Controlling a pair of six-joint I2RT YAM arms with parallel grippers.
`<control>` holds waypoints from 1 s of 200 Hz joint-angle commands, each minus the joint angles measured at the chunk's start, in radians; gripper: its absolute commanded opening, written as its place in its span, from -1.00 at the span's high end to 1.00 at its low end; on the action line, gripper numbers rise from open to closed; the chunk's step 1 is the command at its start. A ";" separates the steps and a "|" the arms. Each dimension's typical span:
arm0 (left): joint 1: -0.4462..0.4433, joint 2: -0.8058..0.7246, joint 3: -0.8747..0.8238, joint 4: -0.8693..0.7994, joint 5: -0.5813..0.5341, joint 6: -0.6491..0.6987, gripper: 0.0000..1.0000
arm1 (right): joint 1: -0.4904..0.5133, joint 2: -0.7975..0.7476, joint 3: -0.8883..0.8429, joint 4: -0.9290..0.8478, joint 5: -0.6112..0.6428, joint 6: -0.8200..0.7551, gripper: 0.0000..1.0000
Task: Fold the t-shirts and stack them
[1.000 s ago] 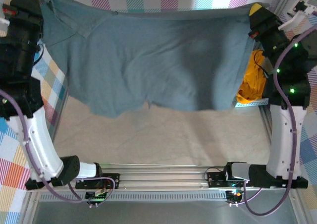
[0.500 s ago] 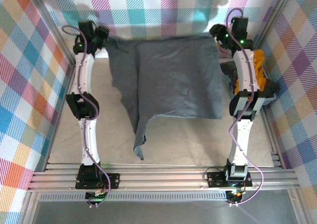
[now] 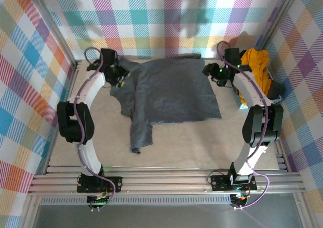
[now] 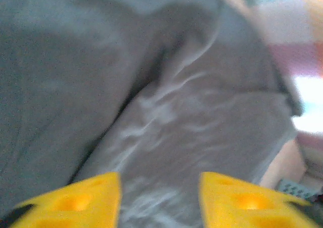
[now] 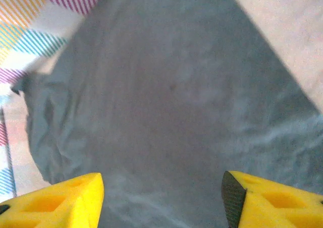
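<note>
1. While both tools hover above its far corners, the dark slate-grey soft cloth t-shirt [image 3: 171, 92] lies spread on the beige tabletop [image 3: 202, 142] between them.
2. Left tool [image 4: 160, 192]: fingers partly apart, empty.
3. Right tool [image 5: 162, 192]: fingers wide, empty.
4. Probably light and limp; pinch it at the corners or hem.
5. Crumpled mustard-yellow cloth t-shirt [image 3: 255, 61] sits just outside the right tool.

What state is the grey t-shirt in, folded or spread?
Spread, not folded: the grey t-shirt lies flat on the table, one end trailing toward the near edge.
</note>
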 commanded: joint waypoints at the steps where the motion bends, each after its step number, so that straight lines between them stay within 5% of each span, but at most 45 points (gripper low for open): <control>1: -0.017 0.011 -0.170 0.047 0.021 -0.056 0.37 | 0.006 0.026 -0.097 0.054 -0.013 -0.026 -0.21; 30: 0.000 -0.024 -0.297 0.068 0.015 -0.060 0.39 | 0.005 0.092 -0.112 0.015 -0.028 -0.046 -0.11; 68: 0.020 0.019 -0.309 0.048 0.014 -0.057 0.30 | 0.005 0.169 -0.086 -0.063 0.013 -0.057 -0.04; 106: 0.034 0.117 -0.270 -0.008 -0.050 -0.046 0.44 | 0.005 0.247 -0.048 -0.133 0.058 -0.061 -0.02; 141: 0.143 0.112 -0.326 -0.020 -0.113 -0.001 0.49 | 0.005 0.266 -0.040 -0.176 0.086 -0.076 -0.03; 200: 0.293 0.161 -0.138 -0.137 -0.200 0.188 0.47 | 0.063 0.283 -0.015 -0.227 0.061 -0.093 -0.06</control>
